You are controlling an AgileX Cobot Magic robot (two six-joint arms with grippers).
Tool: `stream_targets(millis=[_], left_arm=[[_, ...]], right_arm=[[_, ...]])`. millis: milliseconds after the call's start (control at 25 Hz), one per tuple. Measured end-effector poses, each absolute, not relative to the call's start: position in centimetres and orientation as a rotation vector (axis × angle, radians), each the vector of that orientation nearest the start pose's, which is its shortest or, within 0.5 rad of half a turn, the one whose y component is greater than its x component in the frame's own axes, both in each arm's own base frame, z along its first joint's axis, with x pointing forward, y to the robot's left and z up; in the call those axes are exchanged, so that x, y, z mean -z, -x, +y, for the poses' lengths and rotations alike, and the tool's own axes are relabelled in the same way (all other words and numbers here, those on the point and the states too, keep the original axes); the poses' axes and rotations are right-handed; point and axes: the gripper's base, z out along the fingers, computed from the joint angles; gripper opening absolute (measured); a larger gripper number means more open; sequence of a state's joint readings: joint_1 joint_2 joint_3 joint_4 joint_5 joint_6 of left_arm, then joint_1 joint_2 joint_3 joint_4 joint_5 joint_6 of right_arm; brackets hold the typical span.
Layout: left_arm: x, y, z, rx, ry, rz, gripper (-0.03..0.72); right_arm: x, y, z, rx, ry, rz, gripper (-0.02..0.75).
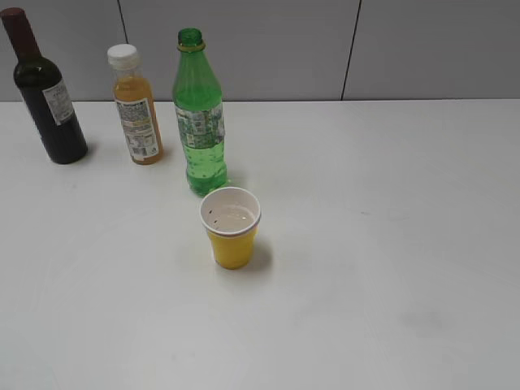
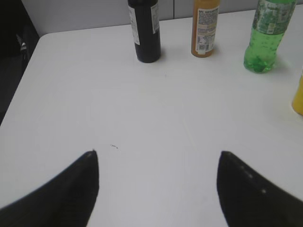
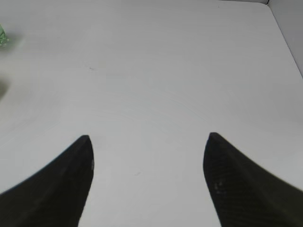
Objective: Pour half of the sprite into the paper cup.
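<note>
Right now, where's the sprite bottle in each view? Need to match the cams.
Exterior: the sprite stands upper left of centre, just behind the paper cup.
Left wrist: top right, lower half only; neck cropped.
Right wrist: only a green sliver at the left edge, likely its base.
Shared landmark: the white table, in all three.

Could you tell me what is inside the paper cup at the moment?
The paper cup shows a white inner wall with a few small dark specks and a pale bottom. Whether a thin layer of clear liquid lies there cannot be told. The sprite stands just behind it.
</note>
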State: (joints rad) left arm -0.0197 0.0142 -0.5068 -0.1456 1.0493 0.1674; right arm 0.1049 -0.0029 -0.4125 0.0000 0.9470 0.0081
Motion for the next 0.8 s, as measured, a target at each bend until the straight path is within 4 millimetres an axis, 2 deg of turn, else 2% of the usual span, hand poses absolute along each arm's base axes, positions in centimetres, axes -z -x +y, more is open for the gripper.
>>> stream_targets(millis=[800], left_arm=[[-28.08, 0.37, -1.14, 0.081, -0.195, 2.023, 0.589]], right_arm=[[-26.16, -0.87, 0.09, -0.072, 0.098, 2.014, 0.544]])
